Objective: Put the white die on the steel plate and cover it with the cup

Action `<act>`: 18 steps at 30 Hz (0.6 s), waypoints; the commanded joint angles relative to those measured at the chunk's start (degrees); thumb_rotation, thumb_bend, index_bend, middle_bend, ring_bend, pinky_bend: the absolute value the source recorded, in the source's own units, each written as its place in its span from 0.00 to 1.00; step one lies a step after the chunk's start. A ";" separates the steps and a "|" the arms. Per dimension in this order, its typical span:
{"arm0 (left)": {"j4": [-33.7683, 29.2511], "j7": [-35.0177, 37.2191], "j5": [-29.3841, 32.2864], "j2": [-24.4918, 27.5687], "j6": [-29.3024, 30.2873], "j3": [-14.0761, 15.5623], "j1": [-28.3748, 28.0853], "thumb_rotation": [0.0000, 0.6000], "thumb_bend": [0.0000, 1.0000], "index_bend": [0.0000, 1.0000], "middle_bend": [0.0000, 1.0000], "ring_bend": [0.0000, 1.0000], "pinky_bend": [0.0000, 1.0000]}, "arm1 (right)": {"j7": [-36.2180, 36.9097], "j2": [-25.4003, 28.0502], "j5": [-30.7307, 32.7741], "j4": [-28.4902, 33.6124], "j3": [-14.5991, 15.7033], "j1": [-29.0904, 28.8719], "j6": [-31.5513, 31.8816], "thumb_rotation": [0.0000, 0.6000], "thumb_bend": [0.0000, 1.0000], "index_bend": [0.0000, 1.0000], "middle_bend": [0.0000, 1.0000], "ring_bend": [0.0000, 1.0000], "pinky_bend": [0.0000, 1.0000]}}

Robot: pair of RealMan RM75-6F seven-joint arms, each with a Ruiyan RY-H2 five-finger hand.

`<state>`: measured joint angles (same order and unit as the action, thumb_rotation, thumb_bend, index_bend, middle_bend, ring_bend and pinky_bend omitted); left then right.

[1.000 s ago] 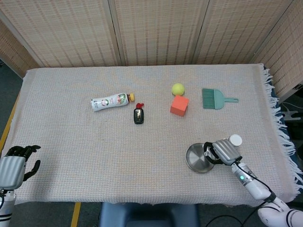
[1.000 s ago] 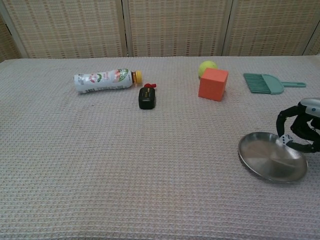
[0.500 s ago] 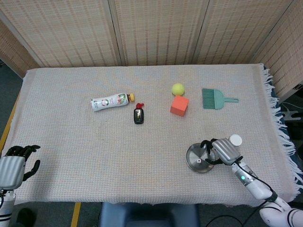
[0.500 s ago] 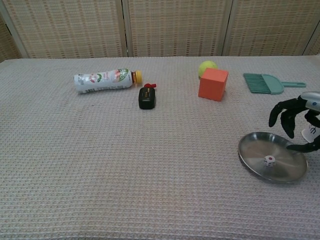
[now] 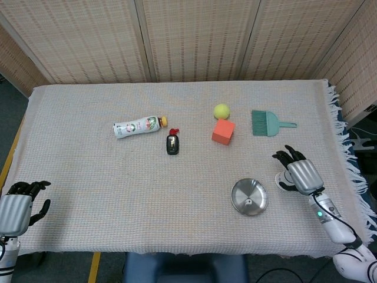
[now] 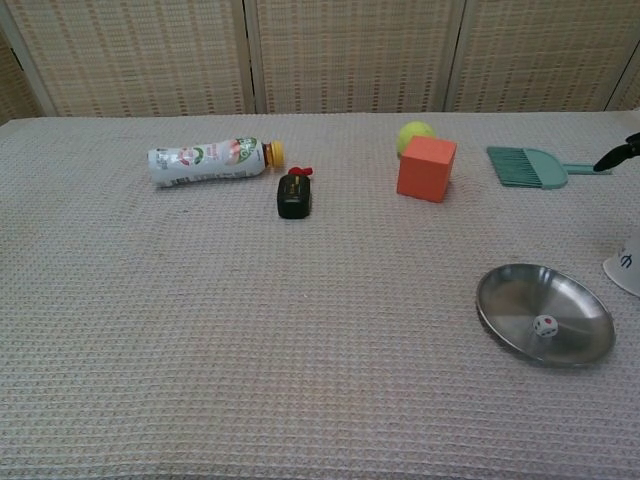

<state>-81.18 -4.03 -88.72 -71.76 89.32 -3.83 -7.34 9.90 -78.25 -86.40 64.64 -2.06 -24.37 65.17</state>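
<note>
The white die (image 6: 545, 325) lies inside the steel plate (image 6: 520, 297) near the table's front right; in the head view it is a small speck (image 5: 250, 202) on the plate (image 5: 241, 191). A white cup (image 6: 626, 268) stands upside down on the cloth just right of the plate, cut off by the chest view's edge. My right hand (image 5: 297, 173) hovers over the cup with its fingers spread and holds nothing; it partly hides the cup in the head view. One fingertip (image 6: 612, 159) pokes in at the chest view's right edge. My left hand (image 5: 17, 206) rests off the table's front left corner, empty.
An orange cube (image 5: 223, 131) and a yellow-green ball (image 5: 221, 110) sit behind the plate, a teal brush (image 5: 268, 123) to their right. A lying bottle (image 5: 137, 126) and a small black bottle (image 5: 172, 143) are mid-table. The fringed cloth edge (image 5: 353, 171) is close to my right hand.
My right hand let the die drop onto the plate, then opened and drew back to the right, off the plate and over the cup. The left hand stayed still.
</note>
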 commanded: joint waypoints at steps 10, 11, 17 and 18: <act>0.08 0.01 0.04 -0.04 -0.15 0.05 -0.03 1.00 0.37 0.33 0.41 0.42 0.29 | 4.98 -0.78 -0.88 -3.33 2.07 1.93 0.44 1.00 0.09 0.22 0.14 0.00 0.25; 0.06 0.07 -0.01 -0.02 -0.15 0.11 -0.01 1.00 0.37 0.33 0.41 0.42 0.29 | 5.37 -1.12 -0.85 -3.72 2.52 2.23 0.05 1.00 0.10 0.24 0.14 0.00 0.27; 0.00 0.23 0.08 0.06 -0.21 0.12 0.02 1.00 0.37 0.34 0.41 0.42 0.28 | 5.13 -3.44 -0.71 -7.07 2.60 3.04 0.80 1.00 0.18 0.33 0.20 0.06 0.40; 0.01 0.10 0.02 0.09 -0.17 0.15 0.03 1.00 0.37 0.34 0.41 0.42 0.28 | 4.92 -3.84 -0.63 -7.62 2.56 3.18 0.93 1.00 0.18 0.35 0.23 0.08 0.42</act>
<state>-81.17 -3.89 -88.67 -71.69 89.13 -3.69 -7.32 15.09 -81.60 -87.15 57.57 0.51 -21.44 65.90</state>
